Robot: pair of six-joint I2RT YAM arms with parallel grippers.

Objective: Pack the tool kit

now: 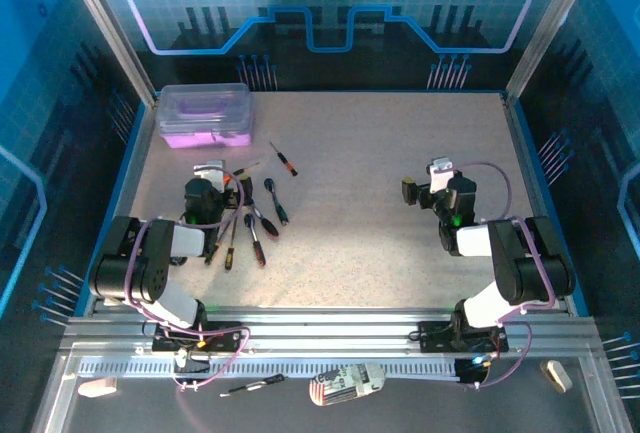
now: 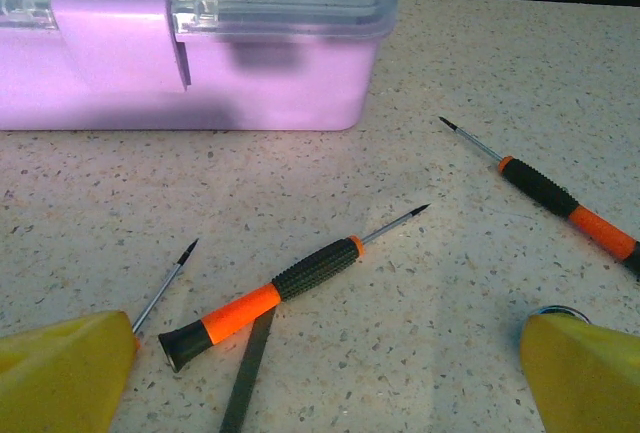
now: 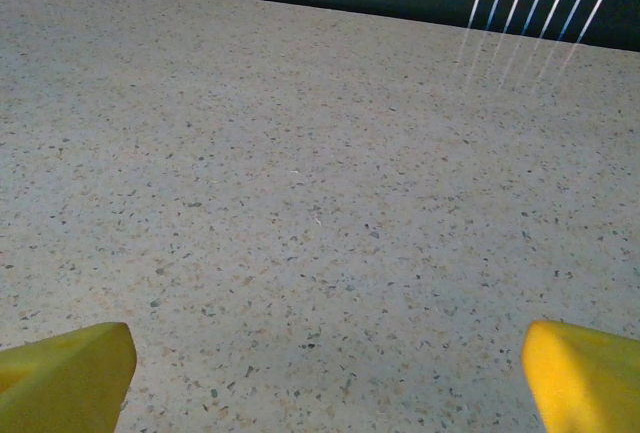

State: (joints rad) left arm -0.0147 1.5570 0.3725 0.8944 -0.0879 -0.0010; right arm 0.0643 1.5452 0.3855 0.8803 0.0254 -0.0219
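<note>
The tool kit [image 1: 205,116] is a purple box with a clear lid, standing at the table's far left corner. In the left wrist view the tool kit [image 2: 190,53] has its lid down and its purple latch facing me. Several black-and-orange screwdrivers [image 1: 252,223] lie loose in front of it, and one screwdriver [image 1: 284,159] lies apart, farther back. My left gripper [image 1: 212,178] hovers over them, open. One screwdriver [image 2: 280,288] lies between its yellow fingers [image 2: 65,373], untouched, and another screwdriver [image 2: 565,201] lies to the right. My right gripper [image 1: 436,178] is open over bare table, the gripper [image 3: 325,378] holding nothing.
A dark flat strip [image 2: 250,363] lies under the near screwdriver's handle. Blue walls [image 1: 130,168] ring the speckled table [image 1: 370,183]. In front of the front rail lie a stray screwdriver [image 1: 255,385] and a striped object [image 1: 345,383].
</note>
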